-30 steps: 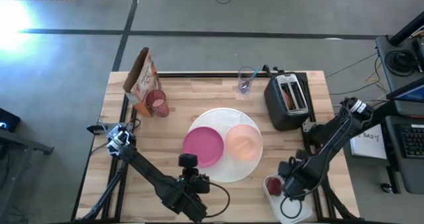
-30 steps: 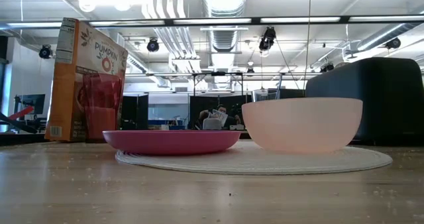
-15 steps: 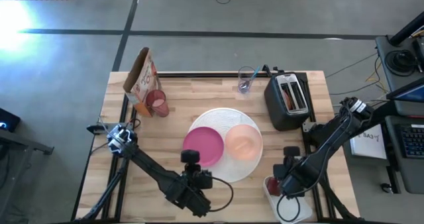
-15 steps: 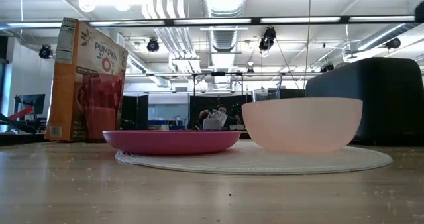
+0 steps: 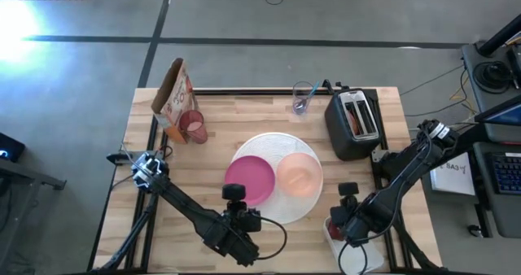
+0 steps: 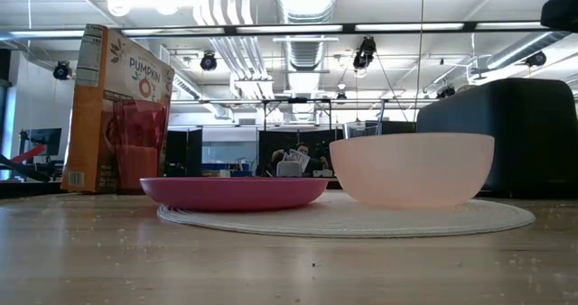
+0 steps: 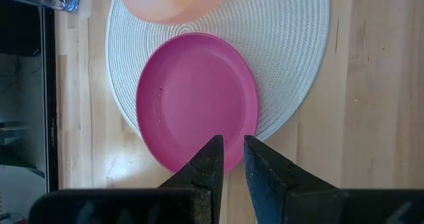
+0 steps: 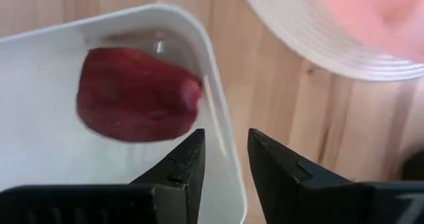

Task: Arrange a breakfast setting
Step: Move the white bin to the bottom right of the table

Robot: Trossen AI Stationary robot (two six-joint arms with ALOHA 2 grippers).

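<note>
On the large round white placemat (image 5: 275, 195) rest the magenta plate (image 5: 250, 180) and, to its right, the peach bowl (image 5: 299, 175). At the far left the pink cup (image 5: 193, 126) stands by a cereal box. The teal-handled spoon (image 5: 312, 92) stands in a clear glass at the far edge. My left gripper (image 7: 232, 159) hangs shut above the magenta plate's near rim (image 7: 199, 164). My right gripper (image 8: 225, 154) hangs open above a white tub (image 8: 40, 171) with a dark red lump (image 8: 136, 95) in it, and touches nothing.
A black toaster (image 5: 356, 122) stands at the far right and a cereal box (image 5: 173, 96) at the far left. The white tub (image 5: 356, 257) sits at the near right corner. Bare wood lies along the near left of the table (image 5: 175, 226).
My right gripper has moved a little toward the table's far edge and the white placemat, and has rolled about its own axis. Its dark body now shows at the top right corner of the low view.
</note>
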